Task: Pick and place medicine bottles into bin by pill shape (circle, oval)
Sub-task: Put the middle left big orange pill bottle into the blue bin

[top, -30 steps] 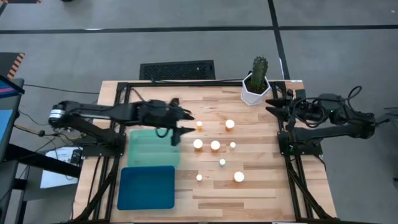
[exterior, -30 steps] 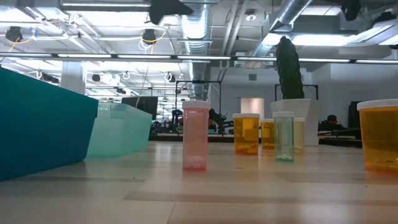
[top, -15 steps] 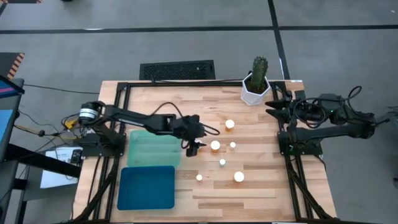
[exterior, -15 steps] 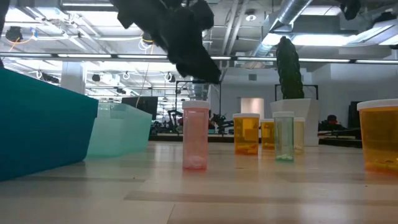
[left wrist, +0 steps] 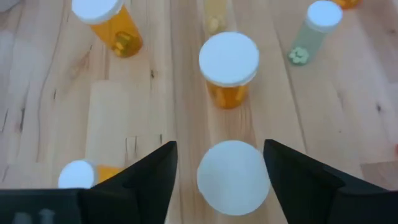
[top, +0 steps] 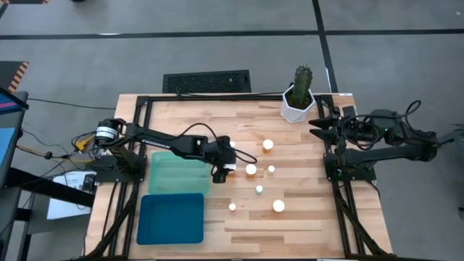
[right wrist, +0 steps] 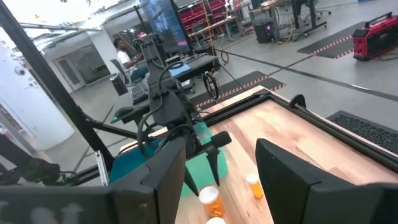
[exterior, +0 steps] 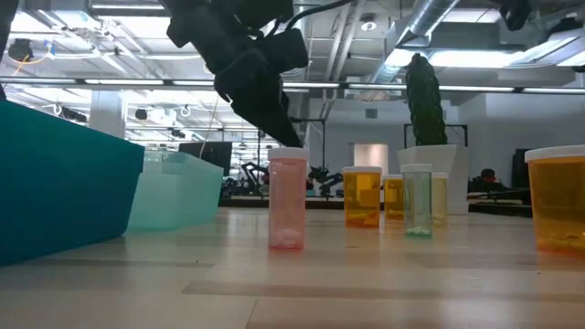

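Note:
Several small bottles with white caps stand upright on the wooden table (top: 304, 217); most have amber bodies (top: 251, 169), one is pink (exterior: 287, 199) and one pale green (left wrist: 314, 31). My left gripper (top: 224, 164) is open and points down over one bottle (top: 230, 167). In the left wrist view its fingers (left wrist: 219, 155) stand on either side of that bottle's white cap (left wrist: 233, 177), with a gap on the left side only. My right gripper (top: 320, 120) is open and empty at the table's far right edge.
A pale green tray (top: 177, 172) and a teal tray (top: 171, 217) lie at the table's left, close to my left arm. A white pot with a cactus (top: 298, 101) stands at the far edge. Another amber bottle (left wrist: 229, 59) stands just beyond the straddled one.
My left gripper has gone almost straight down among the bottles. It now stands over one bottle's cap. The bottles have kept still.

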